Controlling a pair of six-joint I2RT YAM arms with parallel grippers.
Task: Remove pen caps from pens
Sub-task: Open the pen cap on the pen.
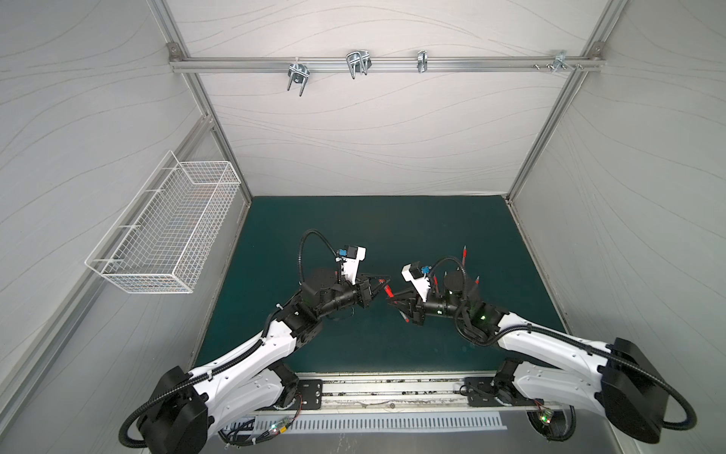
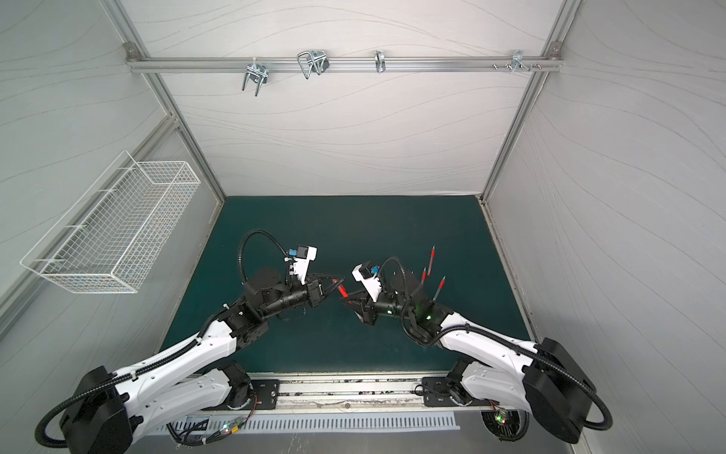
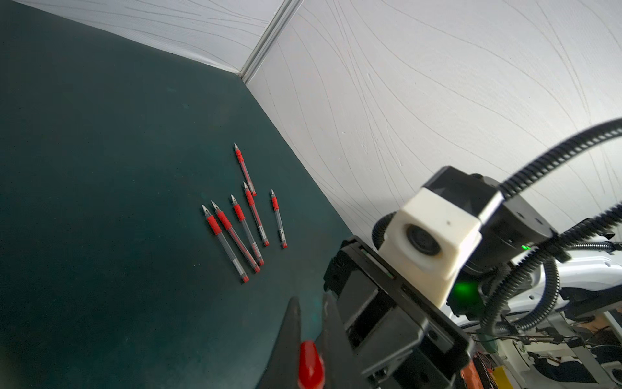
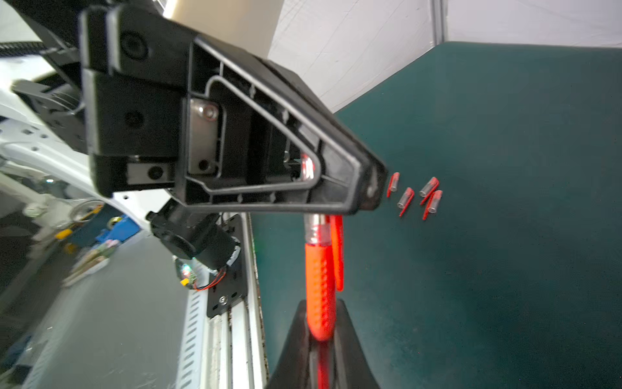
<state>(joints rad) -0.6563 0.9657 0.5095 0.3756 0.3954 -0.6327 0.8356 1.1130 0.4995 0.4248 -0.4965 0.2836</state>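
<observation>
Both grippers meet over the middle of the green mat (image 1: 353,236). My right gripper (image 4: 321,304) is shut on one of the pens (image 4: 319,289), whose red grip section sticks out past the fingers. My left gripper (image 3: 310,303) is shut on one of the pen caps (image 3: 311,365) at that pen's tip. The cap's clip (image 4: 338,252) lies along the grip section, and its mouth touches the grip. In both top views the held pen (image 1: 389,293) (image 2: 342,291) spans the two grippers. Several uncapped pens (image 3: 242,219) lie on the mat, and several loose caps (image 4: 414,195) lie together elsewhere on it.
A white wire basket (image 1: 169,232) hangs on the left wall. A metal rail (image 1: 385,65) with hooks crosses the back wall. Three of the loose pens (image 1: 464,255) show behind the right arm. An aluminium rail (image 1: 393,393) runs along the mat's front edge.
</observation>
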